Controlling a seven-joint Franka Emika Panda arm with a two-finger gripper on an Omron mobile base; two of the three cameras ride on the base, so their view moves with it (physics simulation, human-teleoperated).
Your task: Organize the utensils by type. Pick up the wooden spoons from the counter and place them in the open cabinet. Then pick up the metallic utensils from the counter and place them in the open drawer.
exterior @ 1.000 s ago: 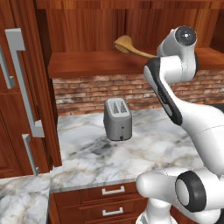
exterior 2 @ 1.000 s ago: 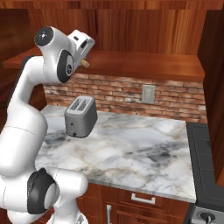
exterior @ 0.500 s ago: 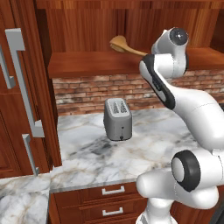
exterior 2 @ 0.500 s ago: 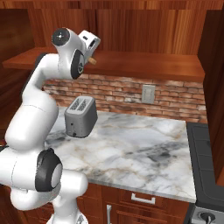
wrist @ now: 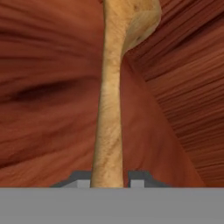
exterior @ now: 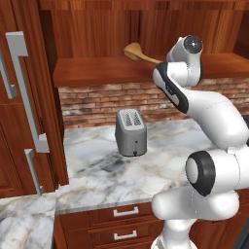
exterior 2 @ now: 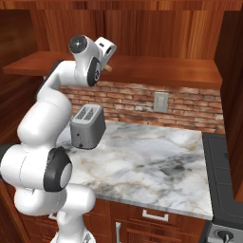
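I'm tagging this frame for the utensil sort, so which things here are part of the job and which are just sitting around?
Part of the job:
- wooden spoon, handle between the tips of the gripper, held over the open cabinet's shelf
- counter

Just sitting around:
- toaster
- wall outlet

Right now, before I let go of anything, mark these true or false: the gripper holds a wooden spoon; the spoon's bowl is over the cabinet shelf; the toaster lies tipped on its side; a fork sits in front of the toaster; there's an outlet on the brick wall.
1. The gripper holds a wooden spoon: true, the handle runs between its fingertips.
2. The spoon's bowl is over the cabinet shelf: true, seen from the left base view.
3. The toaster lies on its side: false, it stands upright on the counter, slots up.
4. A fork sits in front of the toaster: false, only bare marble shows there.
5. There's an outlet on the brick wall: true.
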